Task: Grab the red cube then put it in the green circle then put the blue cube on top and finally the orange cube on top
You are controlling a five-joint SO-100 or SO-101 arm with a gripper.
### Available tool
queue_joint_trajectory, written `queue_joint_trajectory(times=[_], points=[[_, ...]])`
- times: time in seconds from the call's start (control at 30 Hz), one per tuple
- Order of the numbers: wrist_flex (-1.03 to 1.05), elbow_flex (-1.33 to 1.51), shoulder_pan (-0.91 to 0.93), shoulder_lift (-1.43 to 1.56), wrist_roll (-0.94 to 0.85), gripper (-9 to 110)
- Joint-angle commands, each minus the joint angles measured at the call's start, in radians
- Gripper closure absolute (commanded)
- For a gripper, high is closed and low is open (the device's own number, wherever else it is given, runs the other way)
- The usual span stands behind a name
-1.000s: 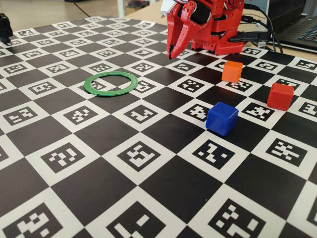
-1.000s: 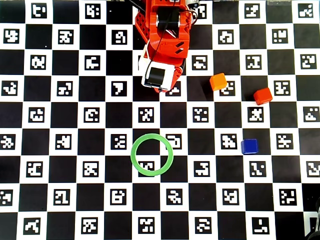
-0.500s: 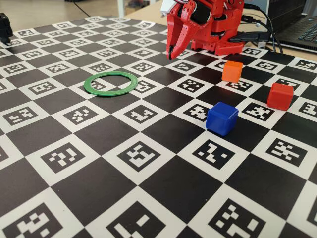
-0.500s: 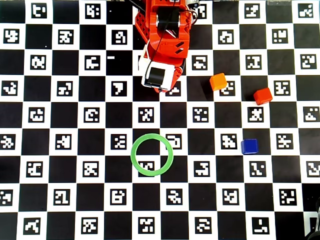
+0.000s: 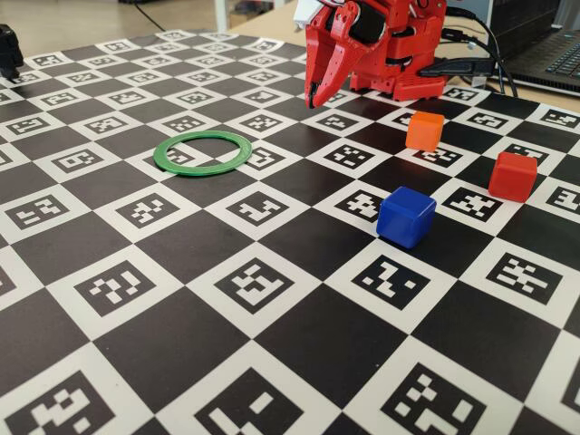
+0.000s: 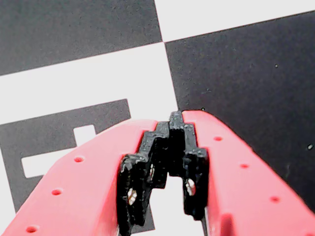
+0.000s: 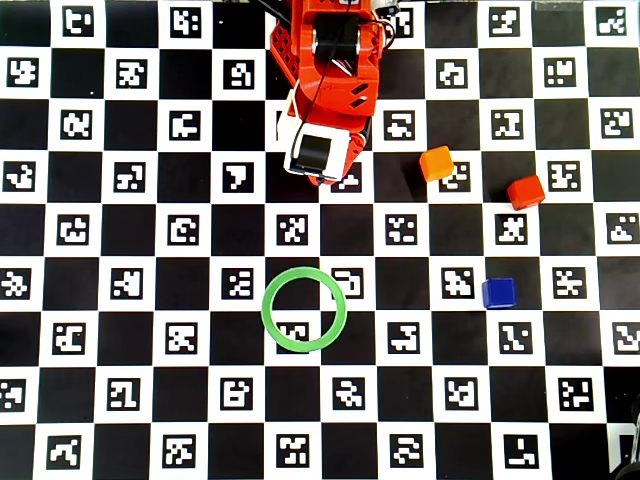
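The red cube [image 5: 512, 176] [image 7: 525, 191] rests on the checkered mat at the right. The orange cube [image 5: 424, 130] [image 7: 436, 162] sits a little to its left, nearer the arm's base. In the overhead view the blue cube [image 5: 406, 216] [image 7: 498, 292] lies below both. The green circle [image 5: 159, 156] [image 7: 304, 347] lies flat and empty mid-mat. My red gripper [image 5: 313, 98] [image 6: 176, 115] hangs folded by the base, tips down just above the mat. It is shut on nothing and stands apart from all the cubes.
The board [image 7: 120, 330] is a black-and-white checker pattern with printed markers. A laptop [image 5: 553, 54] and cables [image 5: 471, 63] sit behind the arm's base at the back right in the fixed view. A dark object [image 5: 7, 50] stands at the far left edge.
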Motion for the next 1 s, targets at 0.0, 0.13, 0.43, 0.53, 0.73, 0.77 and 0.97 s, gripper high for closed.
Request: queue_joint_trajectory(times=[0.0, 0.13, 0.43, 0.53, 0.73, 0.77, 0.97], points=[[0.089, 0.055, 0.008, 0.049, -0.006, 107], [0.091, 0.055, 0.008, 0.049, -0.008, 107], [0.057, 0.052, 0.003, 0.049, 0.057, 107], [0.034, 0.002, -0.002, 0.049, 0.124, 107], [0.023, -0.227, -0.043, -0.002, 0.276, 106], [0.023, -0.276, -0.058, -0.048, 0.301, 105], [0.023, -0.591, -0.161, -0.36, 0.532, 99]])
